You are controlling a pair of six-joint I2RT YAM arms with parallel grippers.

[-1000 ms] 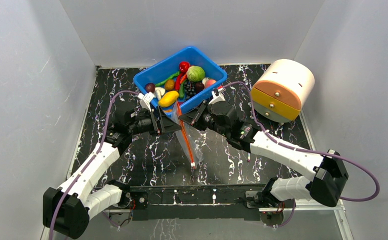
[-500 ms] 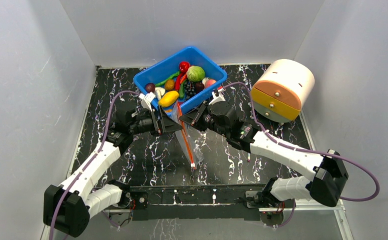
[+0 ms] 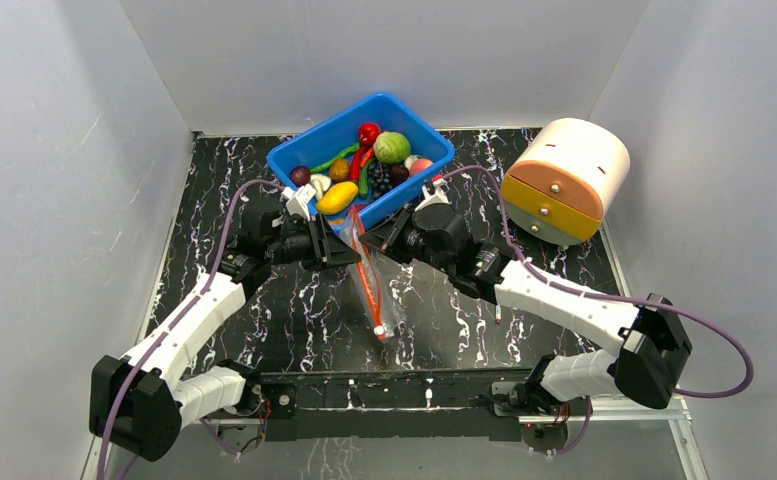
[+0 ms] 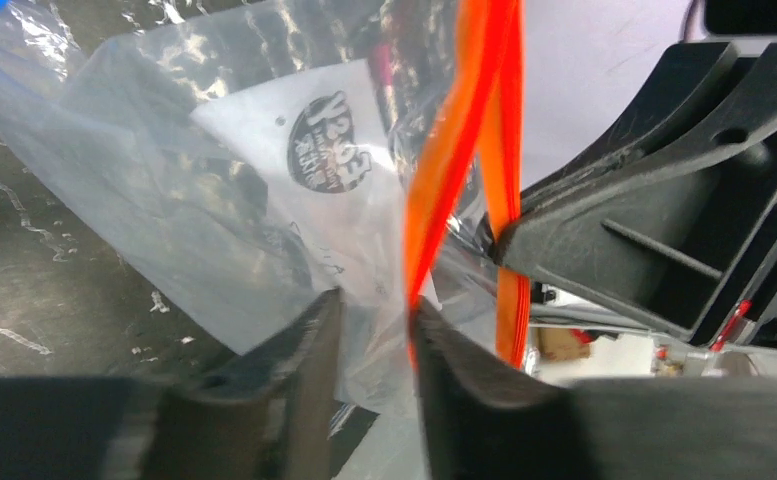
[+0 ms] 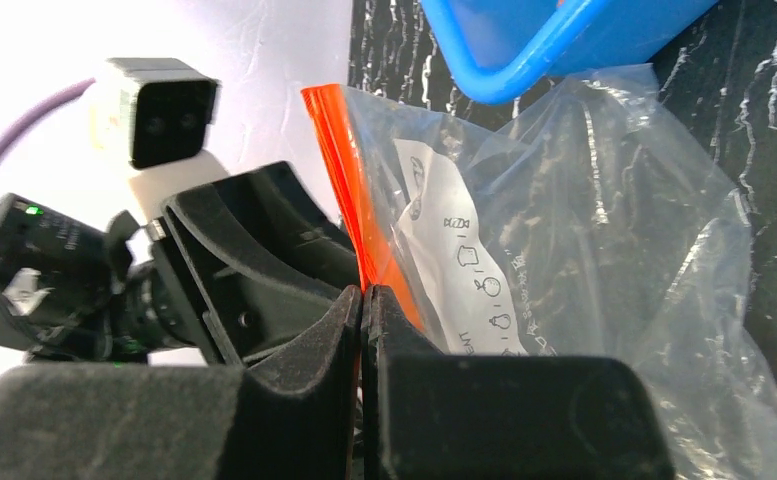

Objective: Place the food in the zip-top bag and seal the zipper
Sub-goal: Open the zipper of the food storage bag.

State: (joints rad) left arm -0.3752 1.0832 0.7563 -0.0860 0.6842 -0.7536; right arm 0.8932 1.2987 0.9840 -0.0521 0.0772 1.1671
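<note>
The zipper (image 5: 349, 180) is pinched by the right pincer (image 5: 364, 295), which is pressed together on it. The left pincer (image 4: 374, 305) is narrowly parted around the bag (image 5: 584, 230) film just beside. If both layers are caught there, the mouth cannot be opened. The food (image 3: 364, 165) is seen in the tub (image 3: 404, 105) beyond both pincers.

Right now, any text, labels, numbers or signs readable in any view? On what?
Nothing can be quoted with confidence.
Bag, white insert, left wrist view: dark round stamp with pale characters, too blurred to read.
Same insert, right wrist view: small pictograms and print below them, too small to read.
Tub and drawers: no markings visible.
</note>
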